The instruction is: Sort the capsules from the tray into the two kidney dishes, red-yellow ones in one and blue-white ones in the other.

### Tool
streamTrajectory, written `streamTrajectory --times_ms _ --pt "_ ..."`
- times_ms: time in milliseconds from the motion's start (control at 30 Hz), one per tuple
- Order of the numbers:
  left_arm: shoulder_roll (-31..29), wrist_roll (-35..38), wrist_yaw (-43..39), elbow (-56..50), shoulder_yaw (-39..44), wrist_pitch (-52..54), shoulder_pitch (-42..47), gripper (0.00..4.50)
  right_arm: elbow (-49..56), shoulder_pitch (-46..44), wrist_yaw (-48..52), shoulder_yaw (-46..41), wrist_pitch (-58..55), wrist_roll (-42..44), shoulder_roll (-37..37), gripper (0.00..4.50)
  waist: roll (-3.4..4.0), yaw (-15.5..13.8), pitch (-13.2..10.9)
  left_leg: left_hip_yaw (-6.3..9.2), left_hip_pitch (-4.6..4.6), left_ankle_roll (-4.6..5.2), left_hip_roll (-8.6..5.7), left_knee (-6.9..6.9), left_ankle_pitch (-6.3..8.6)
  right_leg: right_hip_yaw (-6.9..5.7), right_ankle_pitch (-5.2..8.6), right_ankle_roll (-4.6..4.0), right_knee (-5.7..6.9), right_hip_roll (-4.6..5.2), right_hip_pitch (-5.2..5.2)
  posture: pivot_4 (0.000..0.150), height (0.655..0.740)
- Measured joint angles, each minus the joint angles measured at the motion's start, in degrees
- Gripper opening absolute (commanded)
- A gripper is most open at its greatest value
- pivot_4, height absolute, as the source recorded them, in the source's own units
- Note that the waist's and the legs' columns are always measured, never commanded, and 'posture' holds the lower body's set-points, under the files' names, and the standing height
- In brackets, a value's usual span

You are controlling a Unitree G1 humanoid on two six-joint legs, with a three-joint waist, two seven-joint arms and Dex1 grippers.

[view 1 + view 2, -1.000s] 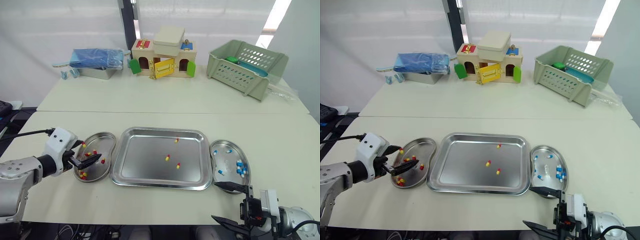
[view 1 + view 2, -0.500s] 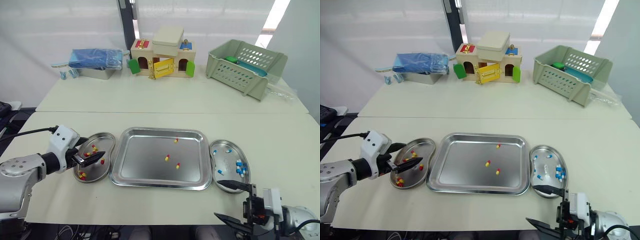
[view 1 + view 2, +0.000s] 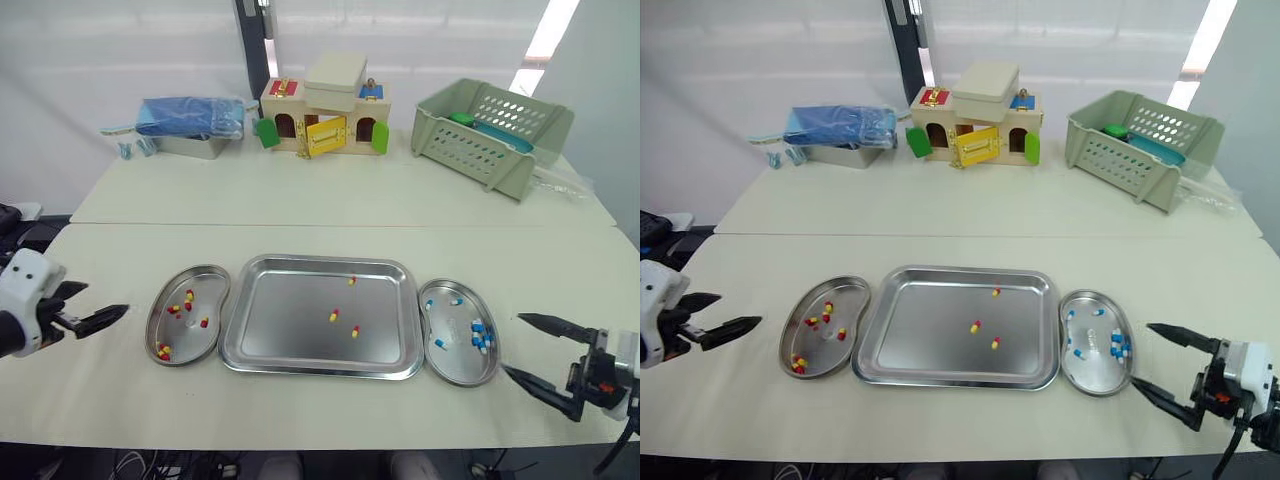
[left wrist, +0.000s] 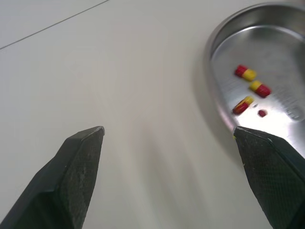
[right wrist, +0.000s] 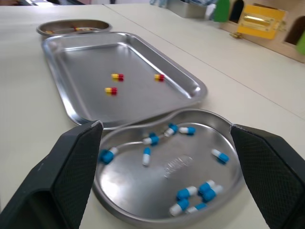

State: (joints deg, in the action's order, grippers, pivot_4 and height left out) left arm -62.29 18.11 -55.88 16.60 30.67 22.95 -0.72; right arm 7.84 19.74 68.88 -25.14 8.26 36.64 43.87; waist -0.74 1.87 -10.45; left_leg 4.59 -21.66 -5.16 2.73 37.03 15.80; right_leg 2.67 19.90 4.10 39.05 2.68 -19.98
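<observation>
Three red-yellow capsules (image 3: 334,316) lie mid-tray (image 3: 300,352). Left gripper (image 3: 106,300) spread, empty, near the desk's left edge. Right gripper (image 3: 512,343) spread, empty, beside the blue-white dish (image 3: 456,366).

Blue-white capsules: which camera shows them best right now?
The right wrist view: the blue-white capsules lie close up in the right dish, each one distinct. Both eye views show them as small specks in that dish.
</observation>
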Motion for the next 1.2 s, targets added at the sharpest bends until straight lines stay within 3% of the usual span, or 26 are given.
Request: streamTrajectory --times_ms 267,700,1033,1200 --pt "-1.7 -1.8 -1.0 10.6 1.2 -7.4 0.3 4.49 -9.2 -6.1 2.5 -0.8 1.1 -2.6 1.0 4.5 0.0 0.0 0.0 -0.02 -0.01 0.0 0.0 0.0 0.0 0.0 0.0 0.0 0.03 0.0 -0.02 0.15 0.74" --pt "0.1 -1.8 0.1 10.2 0.9 -9.5 -0.8 4.49 -8.8 -5.2 3.9 -0.8 1.1 -3.9 0.9 4.5 0.0 0.0 0.0 -0.02 -0.02 0.0 0.01 0.0 0.0 0.0 0.0 0.0 0.03 0.0 -0.02 0.15 0.74" --pt "7.2 1.7 -3.0 -9.9 -9.7 -6.0 3.5 4.49 12.3 9.1 3.0 4.5 -1.6 -1.6 -6.5 4.5 -0.02 -0.2 0.0 0.01 -0.05 -0.01 0.02 0.02 -0.01 -0.03 0.0 0.0 0.04 0.01 0.02 0.15 0.74" --pt "10.1 2.3 -5.2 -17.4 -19.1 -3.3 10.4 4.49 16.1 12.8 0.8 11.6 -0.8 -4.7 -11.2 4.5 -0.04 -0.2 0.1 0.0 -0.02 -0.02 0.0 0.06 -0.01 -0.02 0.0 0.01 0.05 0.01 0.07 0.15 0.74"
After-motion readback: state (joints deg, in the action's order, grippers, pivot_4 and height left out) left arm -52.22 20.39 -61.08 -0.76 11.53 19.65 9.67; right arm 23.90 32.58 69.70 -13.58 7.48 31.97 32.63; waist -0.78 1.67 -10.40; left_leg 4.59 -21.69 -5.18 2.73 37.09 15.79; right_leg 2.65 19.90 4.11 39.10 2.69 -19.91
